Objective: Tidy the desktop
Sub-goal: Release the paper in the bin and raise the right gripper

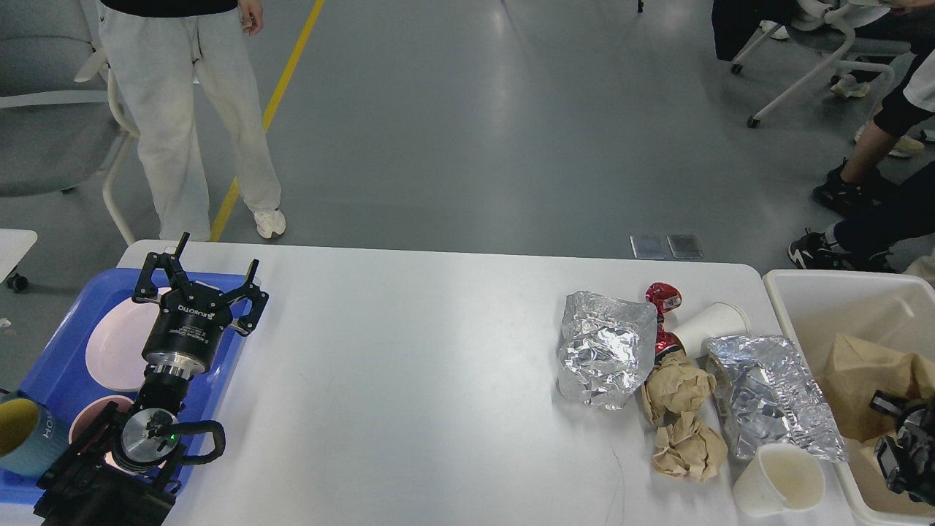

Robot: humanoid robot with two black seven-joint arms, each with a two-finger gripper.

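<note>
**Left gripper spread over the tray, right gripper low in the bin**

Left gripper [208,274] hangs above the blue tray [58,358] at the desktop's left end, fingers spread wide with nothing between them. Under it lie a pink plate [117,347] and a smaller pink bowl [91,427]; a teal cup [22,435] stands at the tray's near corner.

My right gripper [902,438] shows at the lower right, inside the white bin [796,281], beside brown paper [855,372]. It is dark and partly cut off, so I cannot tell how its fingers stand.

The desktop [409,365] is bare in the middle. Its right part holds a heap: two foil wads [603,347] [771,398], a red wrapper [663,314], two crumpled brown balls [679,420], one paper cup [712,325] on its side, another [781,482] near the front edge.
</note>
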